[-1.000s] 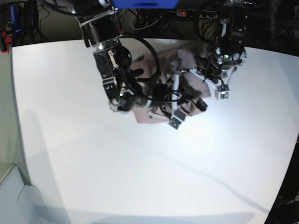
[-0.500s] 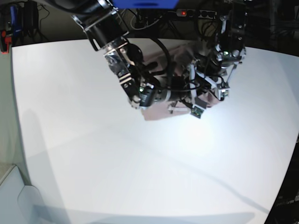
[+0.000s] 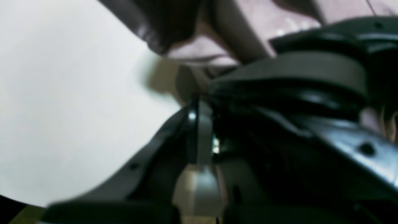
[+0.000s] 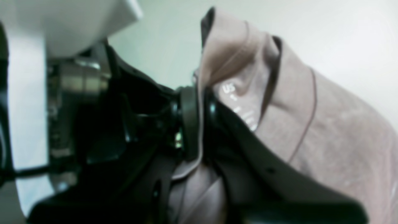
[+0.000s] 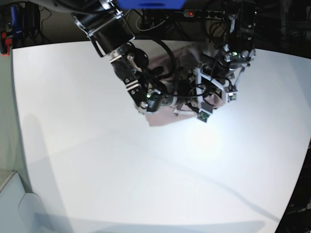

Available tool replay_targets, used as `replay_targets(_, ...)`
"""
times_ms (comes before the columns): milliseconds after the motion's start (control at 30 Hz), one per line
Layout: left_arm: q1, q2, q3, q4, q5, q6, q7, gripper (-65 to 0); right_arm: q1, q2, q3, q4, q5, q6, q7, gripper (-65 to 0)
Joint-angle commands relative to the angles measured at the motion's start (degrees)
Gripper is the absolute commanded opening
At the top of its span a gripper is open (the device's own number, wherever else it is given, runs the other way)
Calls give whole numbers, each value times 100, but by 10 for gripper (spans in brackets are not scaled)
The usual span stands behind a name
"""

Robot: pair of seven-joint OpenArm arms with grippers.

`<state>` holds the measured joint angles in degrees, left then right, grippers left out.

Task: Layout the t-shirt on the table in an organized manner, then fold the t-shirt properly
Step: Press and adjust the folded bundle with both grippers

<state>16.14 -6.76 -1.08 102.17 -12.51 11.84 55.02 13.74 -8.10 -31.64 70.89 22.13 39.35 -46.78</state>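
Note:
The mauve-pink t-shirt [image 5: 163,120] lies bunched on the white table [image 5: 97,170] at the back centre, mostly hidden under both arms. My right gripper [image 5: 192,99] reaches in from the left. In the right wrist view it [image 4: 194,124] is shut on a fold of the t-shirt [image 4: 311,140], and the cloth hangs out to the right of it. My left gripper [image 5: 210,102] comes down from the back right, close beside the right one. In the blurred left wrist view its jaws [image 3: 200,124] stand together, with the t-shirt [image 3: 264,25] just beyond the tips. Cloth between them does not show.
Cables and dark equipment [image 5: 160,17] line the table's far edge. The two wrists sit very close together over the shirt. White tabletop [image 5: 146,184] stretches forward and to the left of the arms. A pale ledge [image 5: 14,204] stands at the near left corner.
My right arm has swung to the right with the cloth, bringing its gripper up against the left one. The shirt's visible edge shifted right. The left arm moved only slightly.

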Motion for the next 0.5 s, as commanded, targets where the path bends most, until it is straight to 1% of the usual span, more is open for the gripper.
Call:
replay_targets(0, -71, 4, -19, 108, 25, 25, -91, -650, 99, -90, -14, 124, 209, 65, 120, -650)
replay_targets(167, -80, -5, -19, 170, 25, 25, -91, -650, 108, -90, -14, 115, 200, 65, 103, -650)
replay_targets(200, -80, -5, -19, 205, 34, 25, -91, -650, 108, -90, -14, 124, 209, 65, 24, -631)
replay_targets(300, -80, -14, -19, 231, 34, 25, -91, -650, 116, -90, -14, 141, 227, 65, -161, -532)
replay_targets(467, -71, -22, -19, 275, 34, 25, -91, -650, -77, -90, -14, 766, 227, 65, -179, -319)
